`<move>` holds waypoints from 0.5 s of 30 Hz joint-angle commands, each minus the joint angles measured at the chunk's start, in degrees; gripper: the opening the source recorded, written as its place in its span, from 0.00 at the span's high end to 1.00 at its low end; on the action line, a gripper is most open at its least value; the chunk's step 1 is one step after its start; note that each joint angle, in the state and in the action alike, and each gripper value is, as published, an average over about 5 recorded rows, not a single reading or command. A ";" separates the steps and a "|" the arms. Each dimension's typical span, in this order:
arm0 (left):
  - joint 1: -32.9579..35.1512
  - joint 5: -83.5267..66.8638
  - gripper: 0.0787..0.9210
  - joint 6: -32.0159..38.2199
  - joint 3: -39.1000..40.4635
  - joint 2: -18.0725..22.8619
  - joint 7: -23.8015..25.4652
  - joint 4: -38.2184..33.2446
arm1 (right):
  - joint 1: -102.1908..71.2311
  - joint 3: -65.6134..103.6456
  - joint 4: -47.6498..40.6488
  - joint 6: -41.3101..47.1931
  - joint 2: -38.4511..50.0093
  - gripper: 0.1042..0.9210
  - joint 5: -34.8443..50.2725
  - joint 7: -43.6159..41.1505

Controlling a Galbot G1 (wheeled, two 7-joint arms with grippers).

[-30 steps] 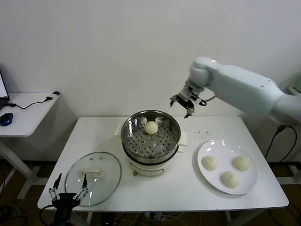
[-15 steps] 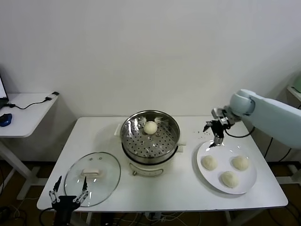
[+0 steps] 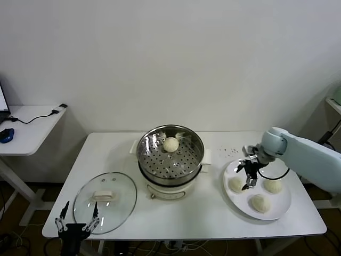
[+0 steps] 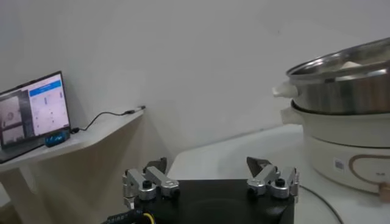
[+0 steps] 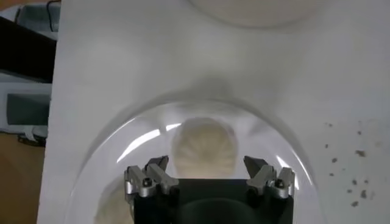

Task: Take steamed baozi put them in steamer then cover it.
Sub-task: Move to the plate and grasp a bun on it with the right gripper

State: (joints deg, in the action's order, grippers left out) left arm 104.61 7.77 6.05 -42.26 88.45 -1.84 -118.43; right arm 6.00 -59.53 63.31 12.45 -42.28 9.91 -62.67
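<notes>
steamer (image 3: pixel 170 154) top uncovered, cover (image 3: pixel 105 201) lying aside, bare table (image 3: pixel 213 210) between steamer and plate (image 3: pixel 277 210)

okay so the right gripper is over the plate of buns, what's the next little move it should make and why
Probably lower the right gripper straight down and close on the bun beneath it. Its jaws stand open and empty above the white plate, and the right wrist view shows that bun centred between them. One bun sits in the steamer; three wait on the plate.

Round stainless-steel steamer (image 3: pixel 170 160) at the white table's (image 3: pixel 208 213) centre with one cream dough bun (image 3: pixel 170 144) inside, round clear glass lid (image 3: pixel 105 201) at front-left corner, flat white plate (image 3: pixel 277 209) holding three buns (image 3: pixel 259 202) toward right edge.
</notes>
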 commanded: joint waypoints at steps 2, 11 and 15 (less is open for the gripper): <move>0.07 0.07 0.12 0.06 0.03 0.05 -0.01 0.19 | -3.56 2.04 -3.71 0.24 -2.19 0.12 -1.70 0.06; 0.13 0.21 0.12 0.14 0.09 0.09 -0.01 0.26 | -3.66 2.58 -4.62 -0.49 -2.91 0.18 -2.11 -0.19; 0.14 0.25 0.12 0.13 0.18 0.12 -0.02 0.25 | -3.51 2.83 -4.48 -0.71 -2.75 0.23 -1.74 -0.21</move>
State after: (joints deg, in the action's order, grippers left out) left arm 104.70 7.97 6.16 -42.16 88.52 -1.85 -118.19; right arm 3.35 -57.34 59.84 11.80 -44.45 8.44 -62.79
